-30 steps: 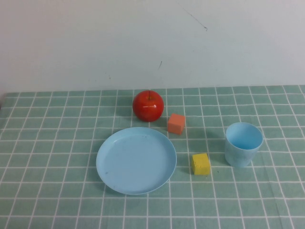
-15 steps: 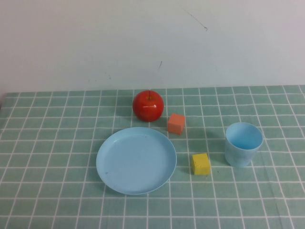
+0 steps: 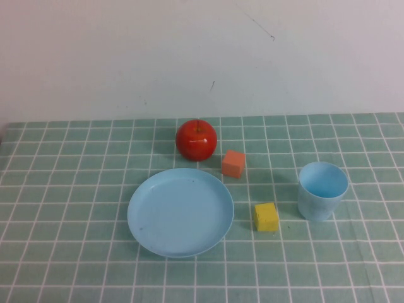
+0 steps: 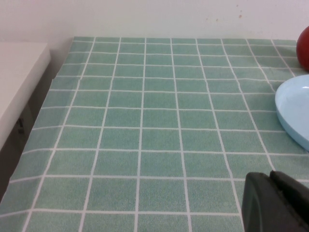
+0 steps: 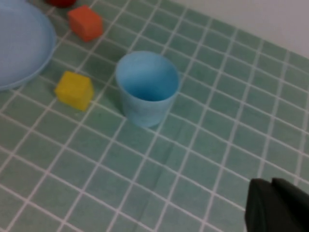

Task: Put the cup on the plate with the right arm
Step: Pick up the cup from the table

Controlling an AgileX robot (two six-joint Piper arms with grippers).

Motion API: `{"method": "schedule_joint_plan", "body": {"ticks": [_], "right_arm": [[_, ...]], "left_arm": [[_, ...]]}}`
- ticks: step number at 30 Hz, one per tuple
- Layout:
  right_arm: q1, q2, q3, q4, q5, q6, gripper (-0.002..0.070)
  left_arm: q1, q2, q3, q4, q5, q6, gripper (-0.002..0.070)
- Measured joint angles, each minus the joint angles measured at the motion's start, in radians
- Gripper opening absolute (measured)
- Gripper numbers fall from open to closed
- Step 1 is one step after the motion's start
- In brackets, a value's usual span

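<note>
The light-blue cup [image 3: 322, 190] [image 5: 147, 88] stands upright and empty on the green checked cloth at the right. The round light-blue plate [image 3: 180, 211] [image 5: 21, 46] lies flat and empty at the middle; its rim [image 4: 293, 108] also shows in the left wrist view. Neither arm appears in the high view. My right gripper [image 5: 271, 184] is shut with nothing in it, well short of the cup on the near side. My left gripper [image 4: 269, 176] is shut and empty, over bare cloth left of the plate.
A red apple [image 3: 196, 139] sits behind the plate. An orange cube [image 3: 233, 163] [image 5: 85, 21] lies beside it, and a yellow cube [image 3: 266, 216] [image 5: 74, 90] between plate and cup. The table's left edge and a white ledge [image 4: 19, 72] lie at far left.
</note>
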Motion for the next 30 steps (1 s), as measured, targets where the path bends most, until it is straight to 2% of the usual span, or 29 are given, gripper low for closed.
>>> {"method": "schedule_joint_plan", "body": {"ticks": [2, 7, 11, 15, 18, 22, 24, 27, 30], "right_arm": [[0.0, 0.061, -0.006, 0.136, 0.045, -0.144, -0.0003], [0.0, 0.206, -0.047, 0.38, 0.115, -0.325, -0.0003], [0.0, 0.341, -0.127, 0.426, 0.223, -0.487, -0.0003], [0.0, 0.449, -0.227, 0.428, 0.244, -0.494, 0.0015], [0.0, 0.525, -0.304, 0.428, 0.247, -0.485, 0.01], [0.0, 0.611, -0.397, 0.428, 0.26, -0.476, 0.0312], [0.002, 0.652, -0.434, 0.428, 0.265, -0.474, 0.0396], [0.024, 0.721, -0.496, 0.356, 0.267, -0.42, 0.0439], [0.064, 0.804, -0.559, 0.19, 0.271, -0.276, 0.0451]], "left_arm": [[0.0, 0.0, 0.0, 0.0, 0.0, 0.0, -0.0003], [0.0, 0.0, 0.0, 0.0, 0.0, 0.0, -0.0003], [0.0, 0.0, 0.0, 0.0, 0.0, 0.0, -0.0003], [0.0, 0.0, 0.0, 0.0, 0.0, 0.0, -0.0003], [0.0, 0.0, 0.0, 0.0, 0.0, 0.0, -0.0003], [0.0, 0.0, 0.0, 0.0, 0.0, 0.0, -0.0003], [0.0, 0.0, 0.0, 0.0, 0.0, 0.0, -0.0003], [0.0, 0.0, 0.0, 0.0, 0.0, 0.0, -0.0003], [0.0, 0.0, 0.0, 0.0, 0.0, 0.0, -0.0003]]}}
